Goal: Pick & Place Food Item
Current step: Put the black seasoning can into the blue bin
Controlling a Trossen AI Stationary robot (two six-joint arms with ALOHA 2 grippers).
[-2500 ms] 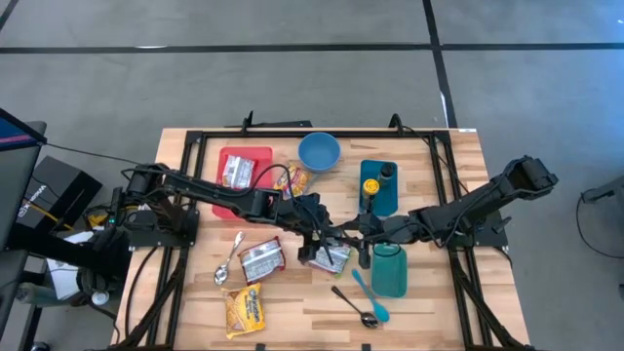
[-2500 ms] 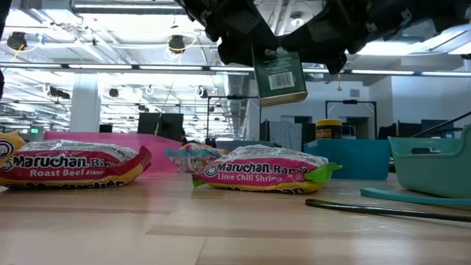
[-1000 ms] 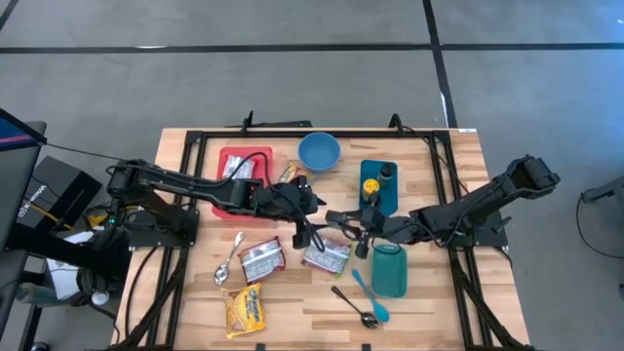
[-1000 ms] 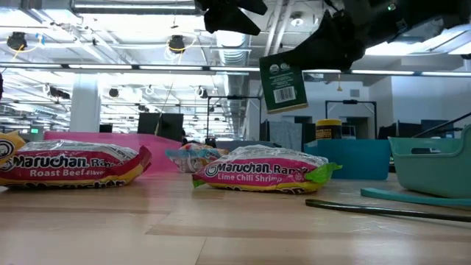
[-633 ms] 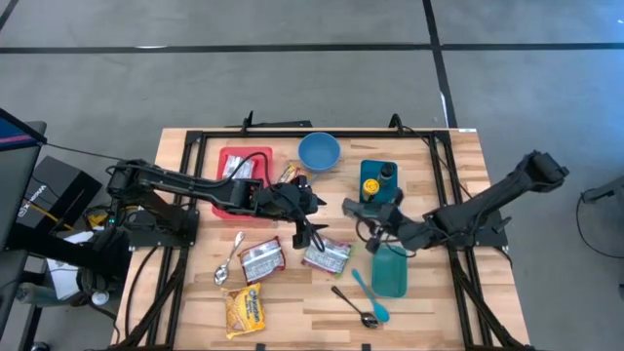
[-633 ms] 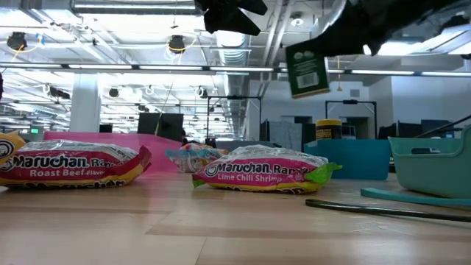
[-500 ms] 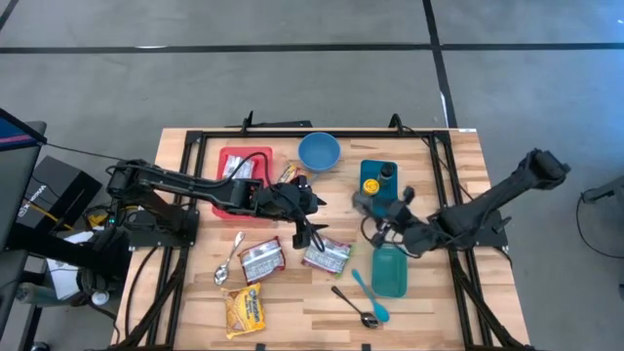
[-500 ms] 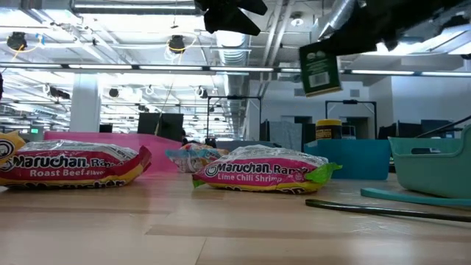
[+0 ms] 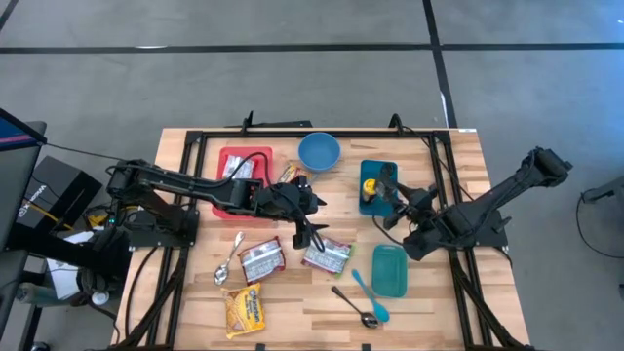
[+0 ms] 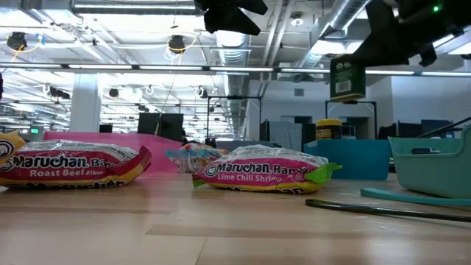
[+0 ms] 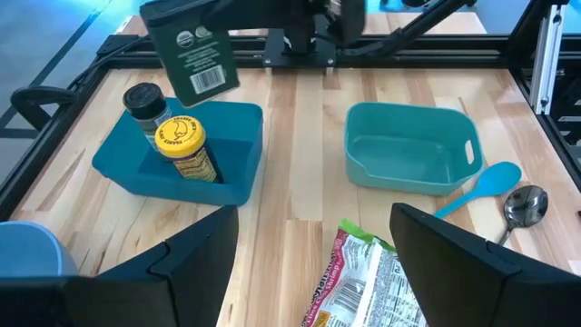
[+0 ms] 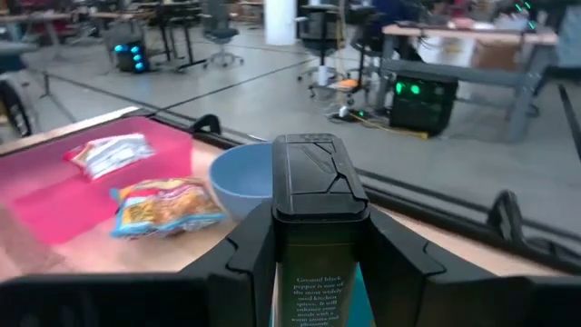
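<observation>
Dark green spice tin (image 10: pixel 347 79) with white barcode label; teal tray (image 9: pixel 376 200); pink tray (image 9: pixel 234 157); light blue bowl (image 9: pixel 319 151).

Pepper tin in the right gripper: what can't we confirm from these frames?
- Pepper tin: label cut off by the right wrist view's bottom edge; small print blurred.
- In the high view the right gripper covers the tin.
- Blue tray: the tin hangs in front of its far rim in the left wrist view, so the height above it is unclear.
- Left gripper: its fingers are too small in the high view.

We've got a wooden desk (image 9: pixel 429 322) here with ramen packs (image 9: pixel 260 260), spoons (image 9: pixel 229 258), a blue bowl (image 9: pixel 319 151), red tray (image 9: pixel 226 204) and teal bins (image 9: pixel 389 271) on it.
</observation>
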